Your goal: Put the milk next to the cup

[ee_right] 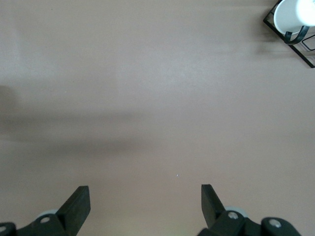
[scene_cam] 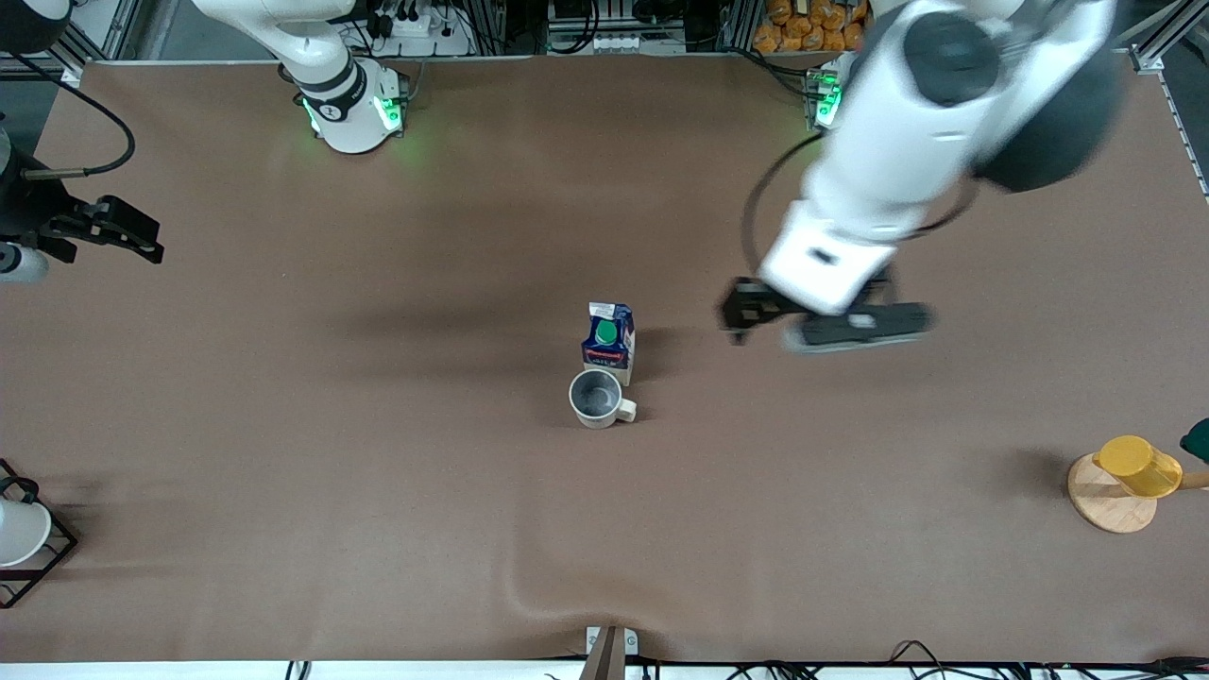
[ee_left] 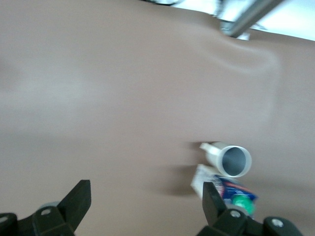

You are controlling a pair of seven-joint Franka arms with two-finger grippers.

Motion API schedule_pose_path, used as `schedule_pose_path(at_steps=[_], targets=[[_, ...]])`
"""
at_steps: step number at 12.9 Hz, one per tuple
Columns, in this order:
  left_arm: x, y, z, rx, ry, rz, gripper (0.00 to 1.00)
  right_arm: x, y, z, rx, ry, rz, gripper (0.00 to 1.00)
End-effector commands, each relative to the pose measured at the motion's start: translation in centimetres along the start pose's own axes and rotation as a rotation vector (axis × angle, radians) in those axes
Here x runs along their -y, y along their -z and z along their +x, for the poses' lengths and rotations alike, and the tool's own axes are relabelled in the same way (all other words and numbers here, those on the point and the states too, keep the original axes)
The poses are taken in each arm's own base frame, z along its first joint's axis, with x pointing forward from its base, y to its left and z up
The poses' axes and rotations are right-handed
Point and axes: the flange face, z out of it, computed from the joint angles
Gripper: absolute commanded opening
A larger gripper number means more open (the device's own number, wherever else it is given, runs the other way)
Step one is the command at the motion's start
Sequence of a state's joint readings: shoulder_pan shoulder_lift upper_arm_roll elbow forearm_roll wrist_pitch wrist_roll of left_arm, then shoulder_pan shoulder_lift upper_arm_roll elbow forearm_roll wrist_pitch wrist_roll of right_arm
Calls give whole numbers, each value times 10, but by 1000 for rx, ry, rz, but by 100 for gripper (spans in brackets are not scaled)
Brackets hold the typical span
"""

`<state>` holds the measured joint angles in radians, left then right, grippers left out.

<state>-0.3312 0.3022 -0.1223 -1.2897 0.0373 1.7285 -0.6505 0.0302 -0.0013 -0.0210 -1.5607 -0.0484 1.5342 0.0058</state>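
Note:
The milk [scene_cam: 607,340], a small dark-blue carton with a green cap and red band, stands upright near the table's middle. The cup [scene_cam: 597,397], a cream-white mug with a grey inside and a stubby handle, stands right beside it, nearer to the front camera. My left gripper [scene_cam: 741,316] is open and empty, in the air over bare table beside the milk, toward the left arm's end. The left wrist view shows the open gripper [ee_left: 146,201] with the cup [ee_left: 234,160] and the milk [ee_left: 231,189] off to one side. My right gripper [scene_cam: 142,241] waits open and empty at the right arm's end [ee_right: 145,204].
A yellow cup [scene_cam: 1138,466] hangs on a wooden mug stand with a round base at the left arm's end. A plain white cup in a black wire frame [scene_cam: 19,534] stands at the right arm's end and also shows in the right wrist view [ee_right: 293,14]. The brown cloth has a ripple [scene_cam: 529,590] near the front edge.

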Motion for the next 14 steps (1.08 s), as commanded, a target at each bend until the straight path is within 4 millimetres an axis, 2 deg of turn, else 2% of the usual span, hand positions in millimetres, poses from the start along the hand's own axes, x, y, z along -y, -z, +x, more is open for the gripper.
schedule_pose_path(at_steps=[1,3,4,8,11,14], targets=[[55,10,7,32,56,71,100,-6,18,-2,-17,-12,36,100],[92,8,11,48,52,94,100,-10,27,-7,0,-16,53,100],[107,-1,9,67,67,117,100,-10,27,-7,2,-17,60,100],[184,28,-6,40,41,99,100,-12,28,-7,2,-20,64,100],[198,44,-2,36,37,75,100,-15,28,-11,31,-25,65,100],[211,51,5,56,-29,65,100,-31,28,-12,31,-54,66,100]])
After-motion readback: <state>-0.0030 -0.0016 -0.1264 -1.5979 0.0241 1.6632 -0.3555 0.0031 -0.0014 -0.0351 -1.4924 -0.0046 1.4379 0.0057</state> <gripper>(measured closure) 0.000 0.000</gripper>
